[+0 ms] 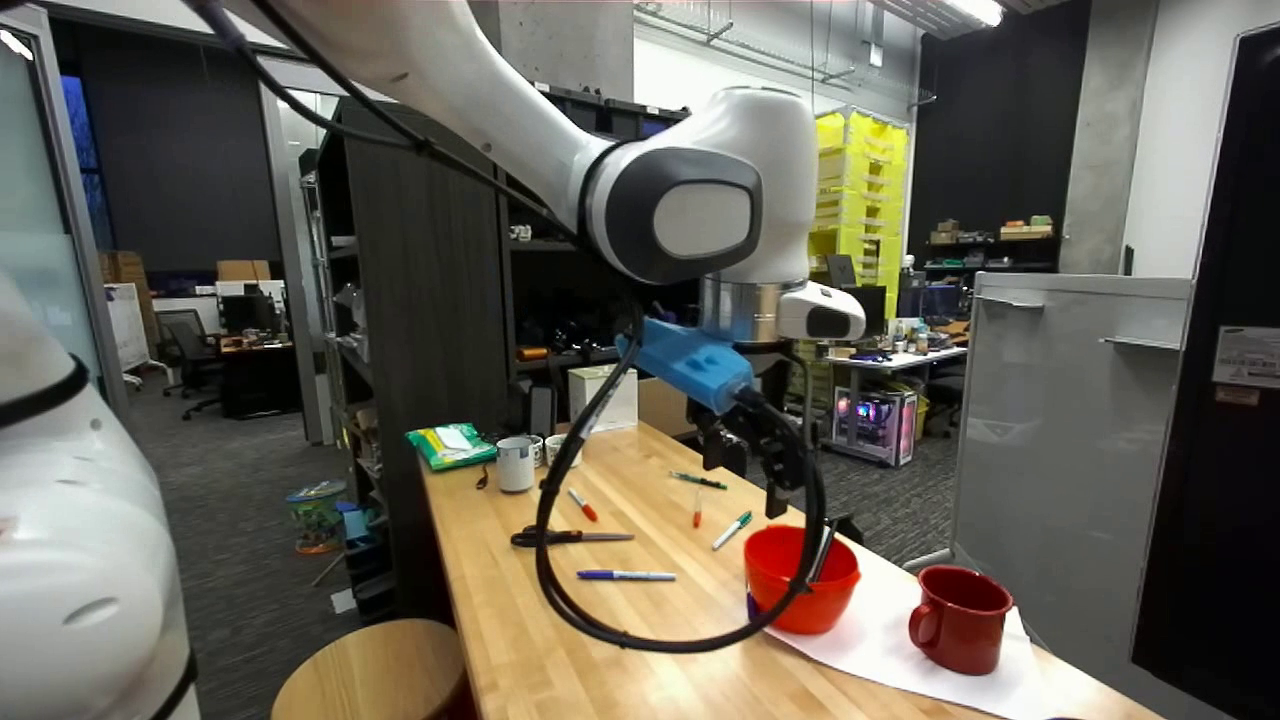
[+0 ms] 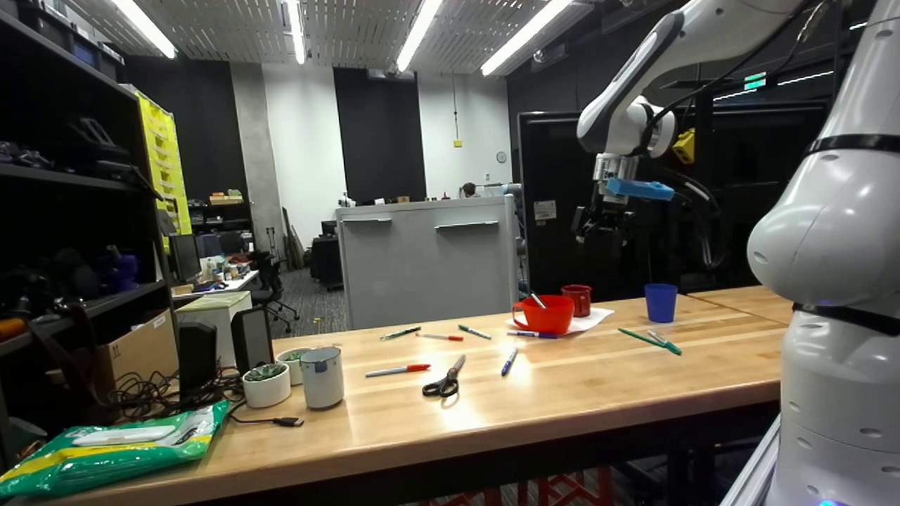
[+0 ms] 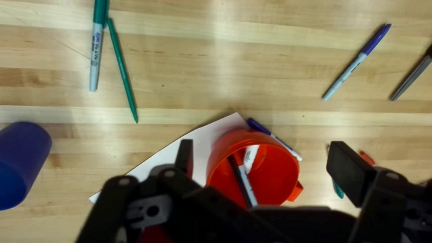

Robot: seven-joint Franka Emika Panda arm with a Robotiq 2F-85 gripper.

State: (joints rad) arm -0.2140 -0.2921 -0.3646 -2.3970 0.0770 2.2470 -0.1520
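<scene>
Bowl, orange-red w/ handle, is closest to our gripper; sits on tbl, at edge of white paper. We see mkrs in it, incl black-and-gray mkr & white mkr. Our jaws: spread wide, bowl framed btwn them in wrist view. In both exterior views gripper hangs above tbl, apart from bowl. Purple-capped mkr lies just beside bowl. Red mug stands on same paper, near bowl. Blue cup upright on tbl; near it we've got green pen + green-capped mkr. Well apart: scissors, red-capped mkr, then gray cup next to white plant pots.
</scene>
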